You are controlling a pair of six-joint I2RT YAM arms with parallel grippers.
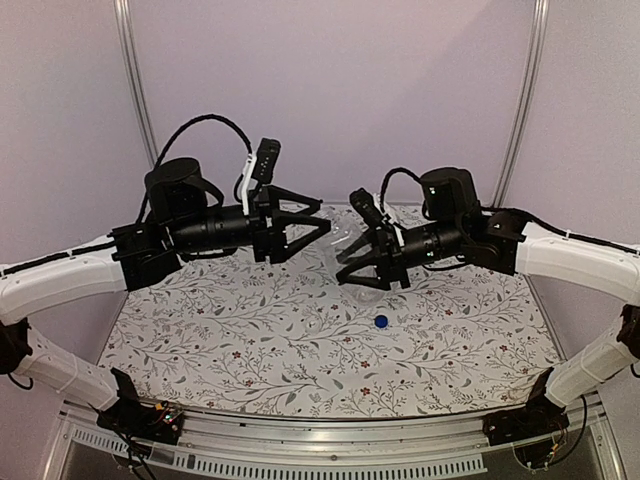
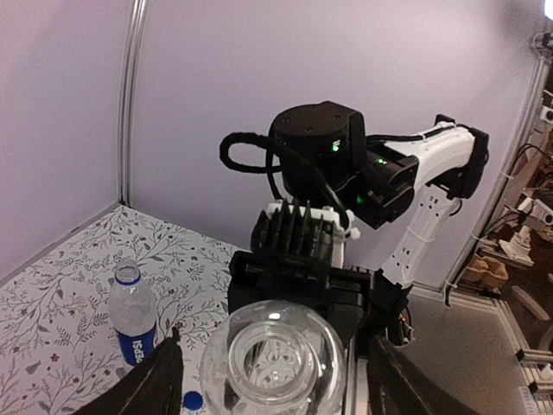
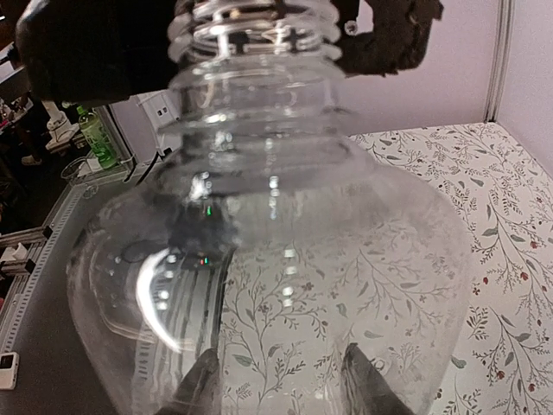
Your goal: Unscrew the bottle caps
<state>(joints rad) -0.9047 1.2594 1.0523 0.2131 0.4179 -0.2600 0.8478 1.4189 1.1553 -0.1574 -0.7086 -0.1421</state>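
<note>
Lilac walls close round a desk (image 1: 250, 340) laid with a leaf-patterned cloth, and both arms meet above its middle. The right tool (image 1: 345, 268) is clamped on the lower body of the plain bottle (image 3: 276, 259), holding it tilted in the air with the mouth turned up toward the left arm. The screw thread at the top of that bottle is bare and the mouth is open, so its cap is already off. I cannot find the white cap in any view.

The left tool (image 1: 326, 215) hangs just short of that open mouth. Its jaws are spread wide, one on each side of the neck, and the open mouth shows between them.

A blue cap (image 1: 381, 321) lies loose on the cloth, nearer the arm bases than the right tool and apart from both bottles. The Pepsi bottle (image 2: 134, 316) stands upright on the desk toward the back wall, untouched by either tool. Its top looks open with only a bluish ring at the neck, though it is too small to be sure.

By that reading both caps are unscrewed, and what is left is setting the plain bottle down.
</note>
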